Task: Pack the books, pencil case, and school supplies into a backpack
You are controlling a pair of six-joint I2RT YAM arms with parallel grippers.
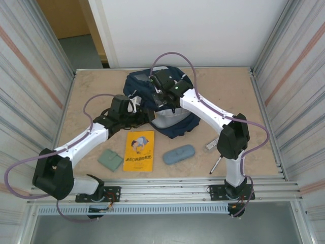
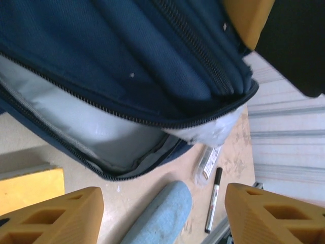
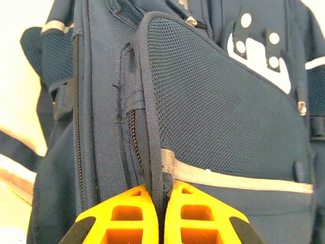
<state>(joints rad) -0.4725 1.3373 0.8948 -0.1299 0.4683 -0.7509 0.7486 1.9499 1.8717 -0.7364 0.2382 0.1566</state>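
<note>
The navy backpack [image 1: 175, 124] lies at the middle back of the table, its main compartment unzipped and its grey lining [image 2: 96, 129] showing. My right gripper [image 3: 163, 195] is shut on a dark fabric edge of the backpack's front [image 3: 155, 147] and holds that flap up; in the top view it [image 1: 164, 96] sits over the bag. My left gripper [image 1: 138, 109] hovers open by the opening's left side, nothing between its fingers [image 2: 56, 218]. On the table lie the yellow book [image 1: 138, 150], blue-grey pencil case [image 1: 179, 154], grey-green pad [image 1: 110, 159], black marker [image 2: 213, 201] and silvery bar [image 2: 207, 161].
Corrugated metal walls [image 1: 30, 76] close in the table on the left and right. A metal rail [image 1: 167, 183] runs along the near edge by the arm bases. Bare tabletop [image 1: 96, 84] shows left of the backpack.
</note>
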